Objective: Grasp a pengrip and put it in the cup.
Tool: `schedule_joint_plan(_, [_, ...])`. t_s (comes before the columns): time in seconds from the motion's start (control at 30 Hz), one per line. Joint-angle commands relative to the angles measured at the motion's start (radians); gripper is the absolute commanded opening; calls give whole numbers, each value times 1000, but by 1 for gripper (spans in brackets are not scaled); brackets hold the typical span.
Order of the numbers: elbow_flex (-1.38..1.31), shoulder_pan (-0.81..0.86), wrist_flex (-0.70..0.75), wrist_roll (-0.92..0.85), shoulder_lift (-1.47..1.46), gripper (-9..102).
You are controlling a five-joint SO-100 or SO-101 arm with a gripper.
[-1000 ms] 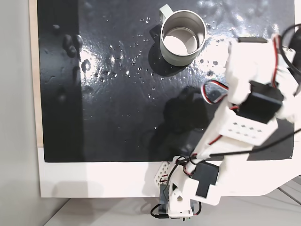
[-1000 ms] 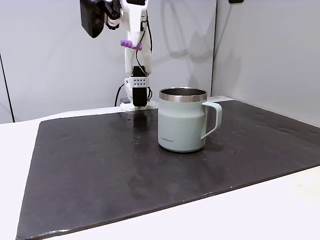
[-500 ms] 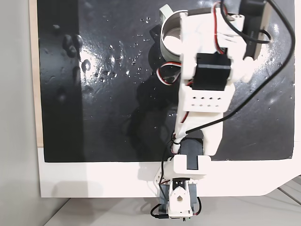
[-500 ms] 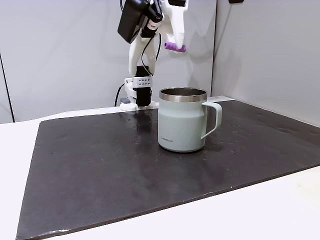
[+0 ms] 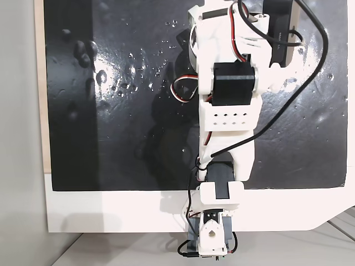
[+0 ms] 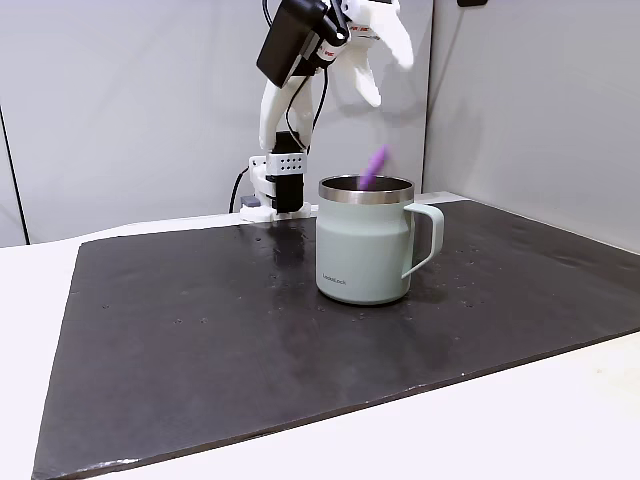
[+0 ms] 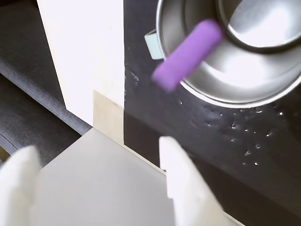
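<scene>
My tool (image 6: 385, 55) hangs high above the cup (image 6: 363, 240) with its two white fingers (image 7: 181, 181) spread wide and nothing between them, so the pengrip (image 6: 373, 167) is loose in the air, tilted, just over the rim (blurred, I judge it falling). It is a small purple soft-looking cylinder (image 7: 187, 54); the mug is pale grey-green outside, shiny metal inside, standing on the wet black mat (image 6: 200, 330) on the table

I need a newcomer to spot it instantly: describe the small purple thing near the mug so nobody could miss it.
Start at the large black mat covering the table, then find the pale grey-green mug with a shiny metal inside standing on it. Just above the mug's rim, in mid-air below the open white gripper, is the small purple rubber cylinder, blurred and tilted. It is the one purple item among black, white and grey.
</scene>
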Motion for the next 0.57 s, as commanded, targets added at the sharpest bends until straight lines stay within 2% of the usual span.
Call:
schedule_joint_plan(0.0, [-43,-12,8,-17,38,34])
schedule_joint_plan(0.53, [-23,-23,8,-12,57,33])
